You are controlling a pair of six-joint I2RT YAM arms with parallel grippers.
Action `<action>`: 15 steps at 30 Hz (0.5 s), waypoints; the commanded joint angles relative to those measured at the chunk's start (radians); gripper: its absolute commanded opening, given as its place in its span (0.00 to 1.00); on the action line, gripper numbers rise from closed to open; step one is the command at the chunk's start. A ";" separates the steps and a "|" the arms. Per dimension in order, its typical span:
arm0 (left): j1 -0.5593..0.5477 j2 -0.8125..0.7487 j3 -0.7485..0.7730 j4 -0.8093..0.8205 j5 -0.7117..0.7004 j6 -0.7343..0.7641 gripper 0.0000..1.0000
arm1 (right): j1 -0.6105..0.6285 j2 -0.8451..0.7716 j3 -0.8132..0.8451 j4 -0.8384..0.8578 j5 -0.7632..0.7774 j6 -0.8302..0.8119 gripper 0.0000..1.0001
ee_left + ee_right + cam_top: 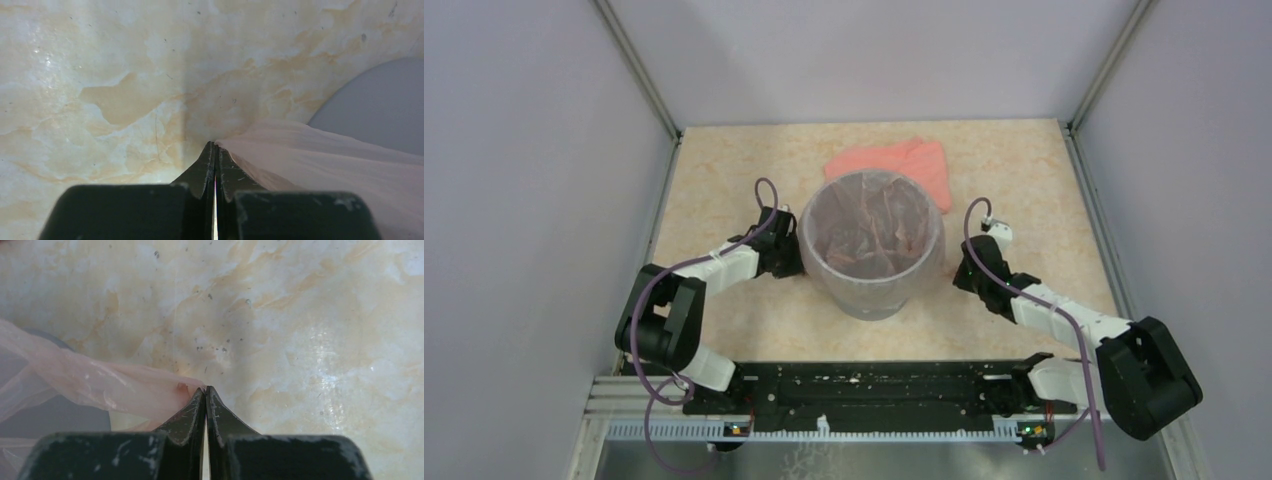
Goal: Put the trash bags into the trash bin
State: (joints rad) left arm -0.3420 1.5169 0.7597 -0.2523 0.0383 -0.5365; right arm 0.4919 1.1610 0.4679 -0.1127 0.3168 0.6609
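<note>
pale grey walls [524, 150] box in a beige marbled table [724, 200]. trash bin [871, 290] stands upright mid-table, grey, round, mouth open. trash bag [874, 225], thin see-through pink film, sits inside the bin as a liner, crinkled over the bottom, film drawn out past the rim on both sides. salmon folded sheet [904, 165] lies flat just behind the bin; touching the far rim or only close, can't tell. left arm [724, 262] reaches to the bin's left wall, right arm [1054, 310] to the bin's right wall. left gripper [215, 150] sits low beside the bin, jaws pressed together, bag film running from the tip toward the bin, clamped on the bag edge. right gripper [205, 392] is the same on the bin's other side, jaws together, a bit of pink film pinched at the tip, rest of the film stretching back to the bin.
</note>
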 commanded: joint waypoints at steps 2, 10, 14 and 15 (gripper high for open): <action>0.027 0.031 -0.040 0.046 -0.116 -0.013 0.00 | -0.055 -0.028 -0.054 0.082 0.091 0.074 0.02; 0.046 0.022 -0.052 0.087 -0.113 -0.030 0.00 | -0.098 -0.067 -0.097 0.136 -0.035 0.059 0.19; 0.046 0.026 -0.057 0.133 -0.114 -0.044 0.00 | -0.151 -0.041 -0.101 0.168 -0.098 0.043 0.21; 0.046 0.032 -0.057 0.141 -0.118 -0.047 0.00 | -0.175 -0.019 -0.099 0.178 -0.128 0.040 0.20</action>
State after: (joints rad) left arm -0.3088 1.5169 0.7315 -0.1566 0.0010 -0.5781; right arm 0.3832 1.1175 0.3725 0.0048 0.2493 0.7238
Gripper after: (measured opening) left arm 0.005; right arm 0.217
